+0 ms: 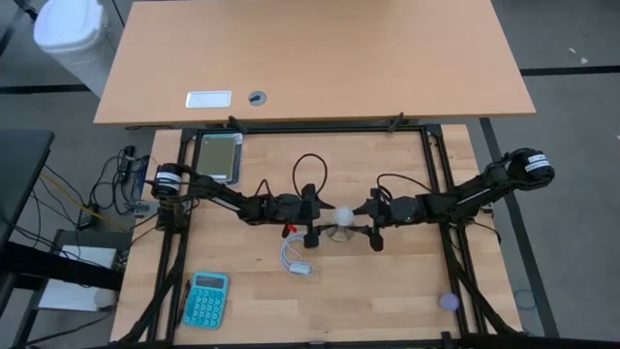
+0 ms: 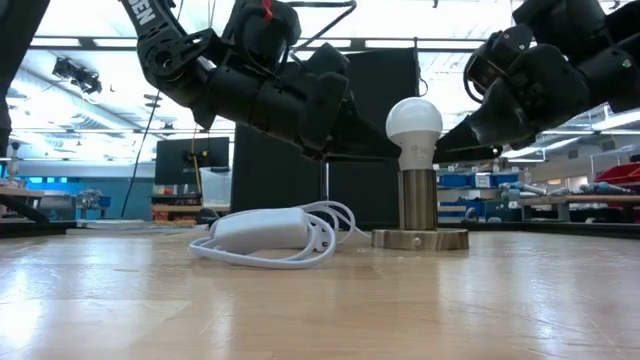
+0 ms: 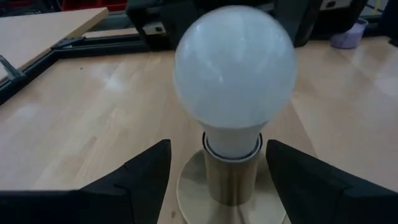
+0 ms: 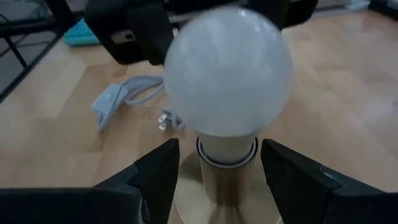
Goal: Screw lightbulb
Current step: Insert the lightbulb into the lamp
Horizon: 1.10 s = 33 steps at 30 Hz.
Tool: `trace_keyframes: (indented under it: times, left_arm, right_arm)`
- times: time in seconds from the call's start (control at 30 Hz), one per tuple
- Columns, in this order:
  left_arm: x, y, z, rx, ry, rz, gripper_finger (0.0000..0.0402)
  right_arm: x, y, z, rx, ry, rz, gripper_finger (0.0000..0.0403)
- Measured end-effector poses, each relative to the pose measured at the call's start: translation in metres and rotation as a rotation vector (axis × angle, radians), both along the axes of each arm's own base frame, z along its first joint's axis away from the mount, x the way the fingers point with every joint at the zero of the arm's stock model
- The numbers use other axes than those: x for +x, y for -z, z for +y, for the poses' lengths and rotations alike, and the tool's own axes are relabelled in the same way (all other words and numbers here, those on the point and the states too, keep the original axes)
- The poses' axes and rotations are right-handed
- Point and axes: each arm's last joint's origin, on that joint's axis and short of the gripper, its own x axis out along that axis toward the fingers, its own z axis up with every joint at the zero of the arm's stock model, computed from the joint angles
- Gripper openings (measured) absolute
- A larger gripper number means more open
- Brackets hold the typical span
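The white lightbulb [image 1: 343,213] stands upright with its narrow base in a metal socket tube [image 2: 418,200] on a round base disc [image 2: 420,239] at the table's middle. My left gripper [image 1: 316,215] is open, level, on the bulb's left. In the left wrist view its fingers [image 3: 149,171] stand on either side of the socket's top, below the globe [image 3: 233,68], with gaps showing. My right gripper [image 1: 368,220] is open on the bulb's right, and its fingers [image 4: 165,165] also stand on either side of the socket, clear of it.
The socket's white cord with its switch and plug [image 1: 295,257] lies coiled just near-left of the base. A teal calculator [image 1: 205,299] lies at the near left and a small purple object [image 1: 449,301] at the near right. A metal tray [image 1: 219,155] lies at the far left.
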Motion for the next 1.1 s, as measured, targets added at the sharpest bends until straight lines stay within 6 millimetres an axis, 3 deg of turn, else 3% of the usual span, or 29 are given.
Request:
trace_keyframes:
  times: [0.47,1.1]
  left_arm:
    - [0.002,0.002,0.001,0.014,-0.040,-0.025,0.0268]
    - [0.000,0.005,0.007,0.064,-0.196,0.001,0.0268]
  right_arm:
    - [0.000,-0.001,-0.004,0.001,-0.012,-0.035,0.0230]
    - [-0.003,-0.001,0.014,0.069,-0.091,-0.031,0.0230]
